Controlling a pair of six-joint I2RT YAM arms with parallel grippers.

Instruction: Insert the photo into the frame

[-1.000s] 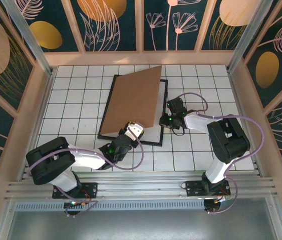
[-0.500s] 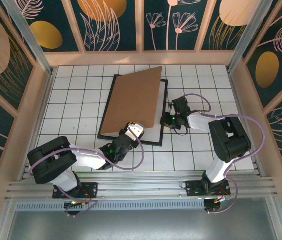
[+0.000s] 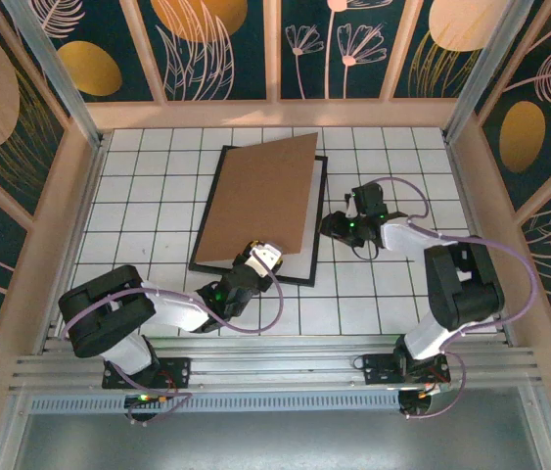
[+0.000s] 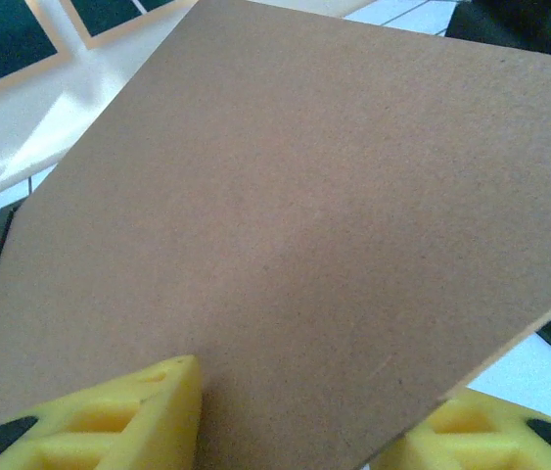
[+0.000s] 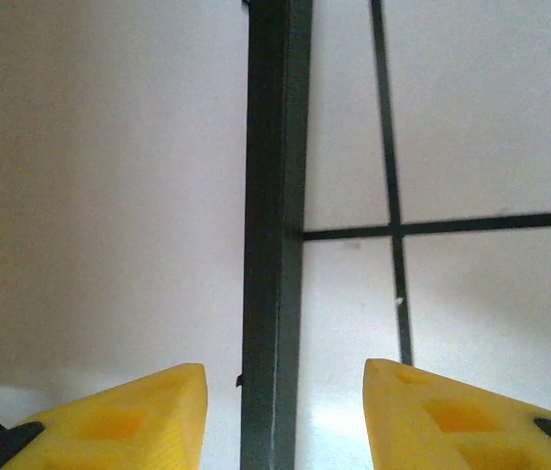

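— White squares with dark lines cover the table point(image 3: 138, 196). The walls point(image 3: 216, 49) around it are dark blue with drawn leaves and flowers. Where is the frame?

— The frame point(image 3: 299, 280) lies flat on the table, in the upper middle of the top view. Its black rim is thin. Its long side runs from near to far, and the far end leans a bit to the right.

— What is the brown thing on it?

— That is a plain brown board point(image 3: 260, 196). It covers most of the frame and sits crooked on it. Its far right corner pokes out past the frame's top rim. What lies under it is hidden.

— How is the left arm point(image 3: 158, 308) placed?

— It is bent low at the lower left. Its forearm reaches up and right to the board's near edge. The left gripper point(image 3: 253, 253) pinches that edge. In the left wrist view, one yellow finger point(image 4: 109, 416) sits on top of the board. The other peeks out from below it.

— And the right arm point(image 3: 456, 279)?

— It rises from the lower right, bends at the elbow and reaches left. The right gripper point(image 3: 331, 227) is just beside the frame's right rim and points at it. Its fingers stand apart. In the right wrist view the rim runs between them without touching them. They hold nothing.
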